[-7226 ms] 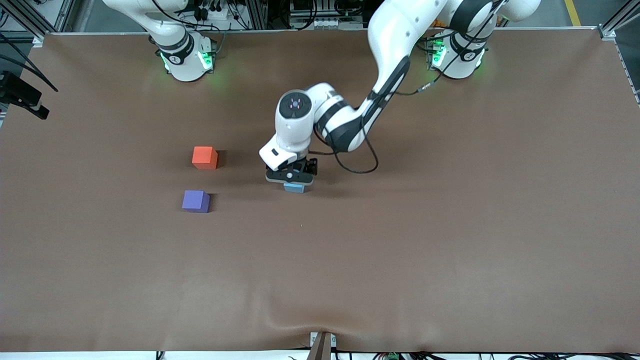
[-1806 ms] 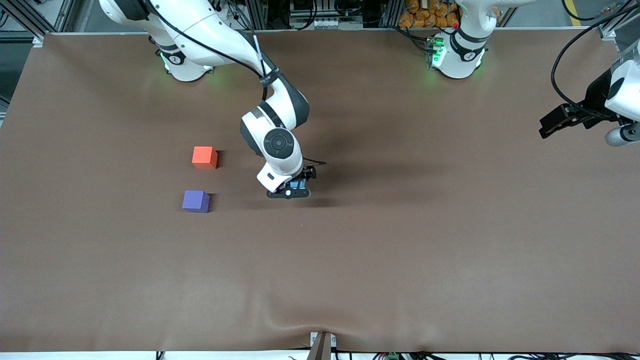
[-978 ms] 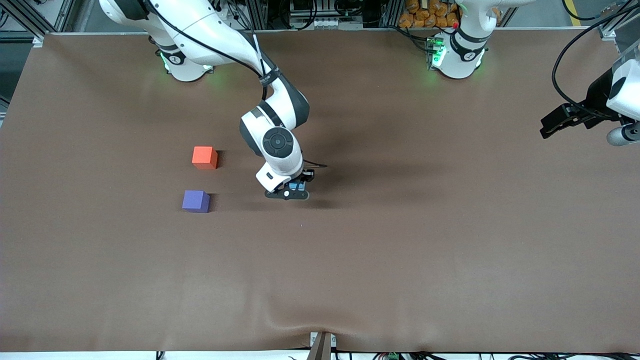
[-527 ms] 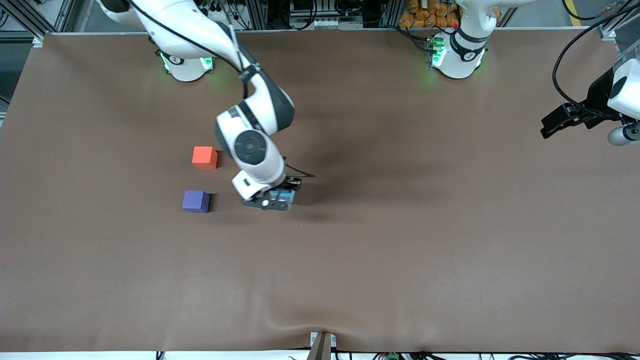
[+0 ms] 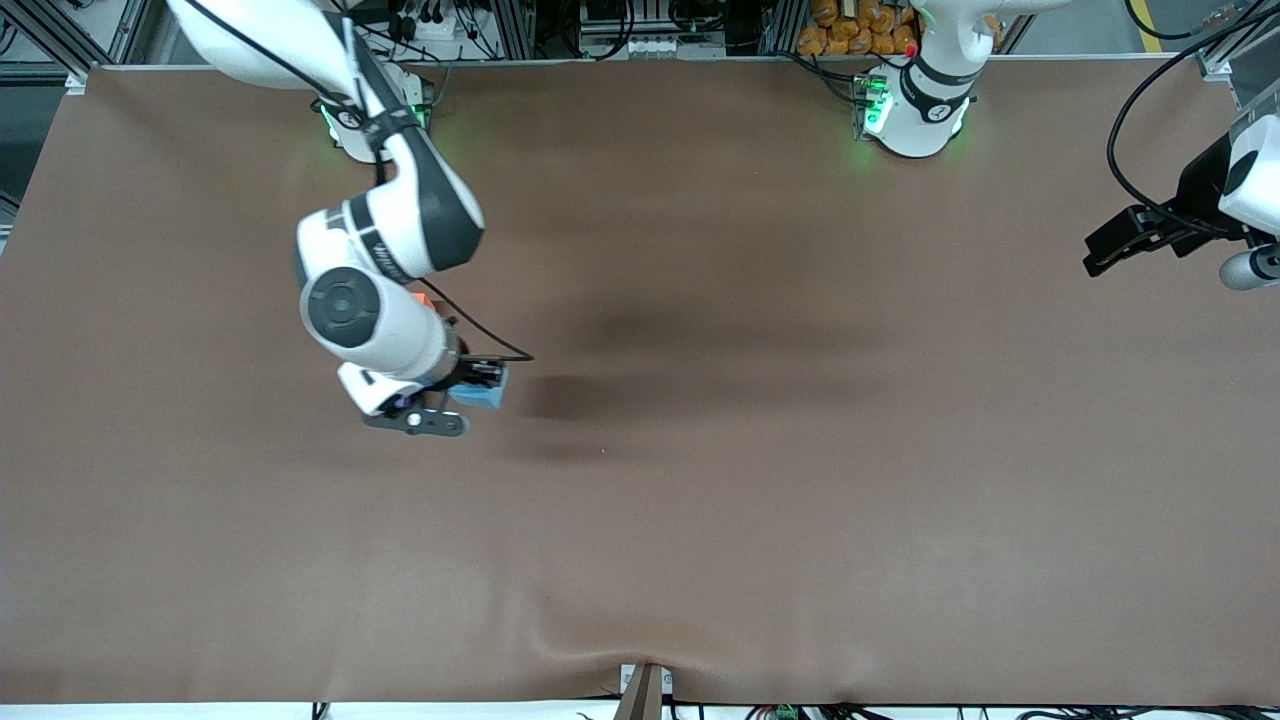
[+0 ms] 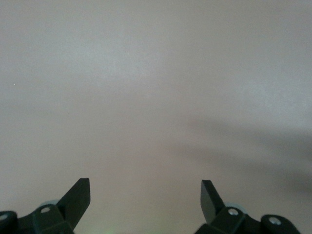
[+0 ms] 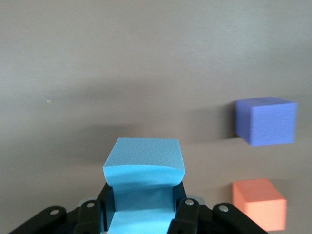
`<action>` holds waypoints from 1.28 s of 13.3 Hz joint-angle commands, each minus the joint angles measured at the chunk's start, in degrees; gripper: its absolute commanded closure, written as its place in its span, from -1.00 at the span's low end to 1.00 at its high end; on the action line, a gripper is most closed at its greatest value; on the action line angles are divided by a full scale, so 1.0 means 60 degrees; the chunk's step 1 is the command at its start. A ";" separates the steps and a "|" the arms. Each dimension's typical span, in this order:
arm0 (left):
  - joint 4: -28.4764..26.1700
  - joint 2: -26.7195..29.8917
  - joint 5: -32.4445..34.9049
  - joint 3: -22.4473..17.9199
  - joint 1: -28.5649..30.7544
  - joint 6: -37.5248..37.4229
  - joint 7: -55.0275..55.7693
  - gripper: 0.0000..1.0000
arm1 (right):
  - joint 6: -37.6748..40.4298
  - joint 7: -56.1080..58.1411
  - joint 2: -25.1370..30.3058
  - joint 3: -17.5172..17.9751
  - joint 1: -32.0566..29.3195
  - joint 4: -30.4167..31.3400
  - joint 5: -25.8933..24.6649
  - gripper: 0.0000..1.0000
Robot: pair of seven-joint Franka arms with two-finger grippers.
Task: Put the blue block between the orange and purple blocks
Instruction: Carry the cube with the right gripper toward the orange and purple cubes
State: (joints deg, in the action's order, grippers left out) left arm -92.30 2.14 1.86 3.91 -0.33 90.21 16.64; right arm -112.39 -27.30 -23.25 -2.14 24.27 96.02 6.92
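My right gripper (image 7: 141, 217) is shut on the blue block (image 7: 144, 165), a light sky-blue cube held up off the table. In the front view this right gripper (image 5: 478, 387) and the blue block (image 5: 487, 400) hang over the cloth just beside the two other cubes, on the side toward the left arm's end. The purple block (image 7: 266, 120) and the orange block (image 7: 258, 204) stand apart from each other on the table with a gap between them. In the front view my right arm hides both almost wholly. My left gripper (image 6: 145, 194) is open and holds nothing, waiting high over the left arm's end of the table (image 5: 1112, 245).
The brown cloth-covered table (image 5: 760, 480) carries nothing besides the three cubes. The right arm's wrist and forearm (image 5: 375, 270) hang over the orange and purple cubes. Both arm bases stand along the table edge farthest from the front camera.
My right arm has swung toward its own end of the table, carrying the blue block up to the orange and purple cubes and now covering them. The left arm has risen and moved away toward its own end.
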 commanded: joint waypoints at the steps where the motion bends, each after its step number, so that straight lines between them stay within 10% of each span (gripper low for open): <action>1: -0.0057 0.0199 0.0203 0.0052 0.0070 0.0010 -0.0049 -1.00 | -0.0136 0.0679 0.1089 0.0107 -0.0483 0.1556 0.0180 0.09; 17: -0.0057 0.0199 0.0203 0.0008 0.0070 -0.0005 -0.0079 -1.00 | -0.1850 0.2879 0.2088 0.0048 -0.1921 0.4797 -0.0302 0.09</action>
State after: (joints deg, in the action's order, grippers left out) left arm -92.24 2.18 1.86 3.83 -0.17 90.20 16.64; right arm -122.27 -11.16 -12.30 -2.27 13.13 122.70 6.30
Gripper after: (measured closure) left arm 0.000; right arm 0.498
